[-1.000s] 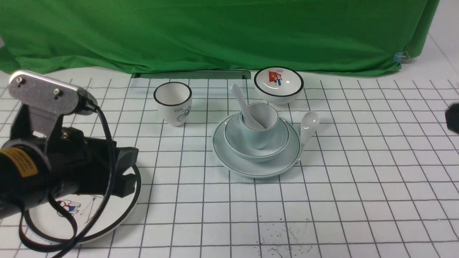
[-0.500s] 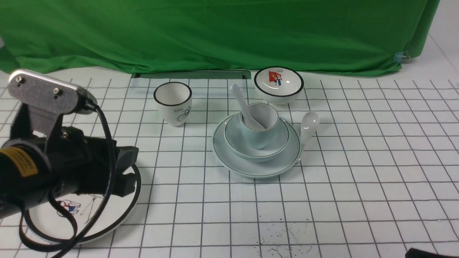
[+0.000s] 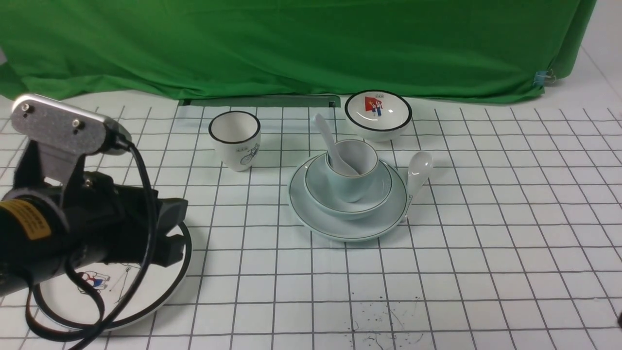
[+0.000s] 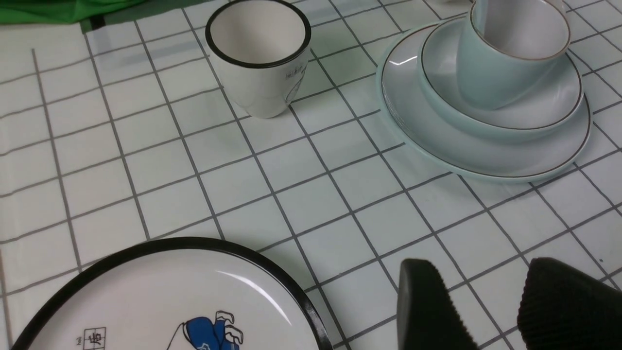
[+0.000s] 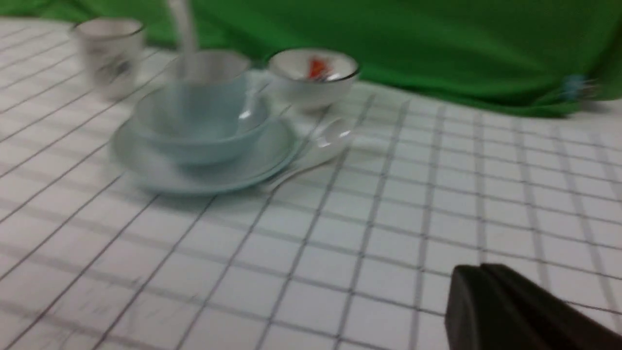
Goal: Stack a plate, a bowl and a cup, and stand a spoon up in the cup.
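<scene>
The pale blue-green plate (image 3: 347, 226) sits mid-table with the bowl (image 3: 320, 194) in it and the cup (image 3: 352, 187) in the bowl. A white spoon (image 3: 326, 133) stands in the cup, handle leaning up to the back left. In the left wrist view the plate (image 4: 437, 146), bowl (image 4: 534, 112) and cup (image 4: 491, 73) lie ahead of my open, empty left gripper (image 4: 481, 277). That gripper (image 3: 170, 228) hovers at the near left. My right gripper (image 5: 478, 272) is shut on nothing, well clear of the blurred plate (image 5: 204, 177) and spoon (image 5: 182, 29).
A second white spoon (image 3: 419, 170) lies beside the plate's right rim. A black-rimmed cup (image 3: 234, 140) and a black-rimmed bowl (image 3: 378, 114) stand behind the stack. A black-rimmed cartoon plate (image 3: 121, 291) lies under my left arm. Green cloth (image 3: 291, 43) closes the back.
My right arm has dropped from the front view's right edge toward the near right corner and almost out of it. The stack, the spoons and the left arm have not moved.
</scene>
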Tool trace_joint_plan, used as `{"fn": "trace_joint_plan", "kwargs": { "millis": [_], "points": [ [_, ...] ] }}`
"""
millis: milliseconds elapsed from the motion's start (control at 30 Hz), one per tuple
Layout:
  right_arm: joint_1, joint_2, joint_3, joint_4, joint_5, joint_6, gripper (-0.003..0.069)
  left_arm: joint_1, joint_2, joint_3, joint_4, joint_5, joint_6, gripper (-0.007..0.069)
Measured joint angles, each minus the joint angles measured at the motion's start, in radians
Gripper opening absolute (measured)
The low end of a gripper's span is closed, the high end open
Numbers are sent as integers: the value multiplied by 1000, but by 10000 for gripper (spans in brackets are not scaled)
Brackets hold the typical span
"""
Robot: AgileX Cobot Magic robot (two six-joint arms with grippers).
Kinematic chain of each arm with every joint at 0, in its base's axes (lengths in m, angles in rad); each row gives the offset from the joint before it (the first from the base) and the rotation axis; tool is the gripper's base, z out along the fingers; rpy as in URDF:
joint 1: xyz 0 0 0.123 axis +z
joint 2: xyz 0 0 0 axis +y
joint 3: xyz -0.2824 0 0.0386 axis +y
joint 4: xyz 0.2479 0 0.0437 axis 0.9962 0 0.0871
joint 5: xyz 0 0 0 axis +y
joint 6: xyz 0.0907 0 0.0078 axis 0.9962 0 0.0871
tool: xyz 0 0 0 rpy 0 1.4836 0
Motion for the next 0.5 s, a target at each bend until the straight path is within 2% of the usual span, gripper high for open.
{"fn": "trace_joint_plan", "kwargs": {
  "millis": [100, 200, 500],
  "points": [
    [-129, -63, 0, 19, 52, 0, 10, 0, 1, 0, 0, -9, 0, 242],
    [-195, -70, 0, 27, 110, 0, 10, 0, 1, 0, 0, -13, 0, 242],
    [-218, -73, 1, 27, 172, 0, 13, 0, 2, 0, 0, -18, 0, 242]
  ]
}}
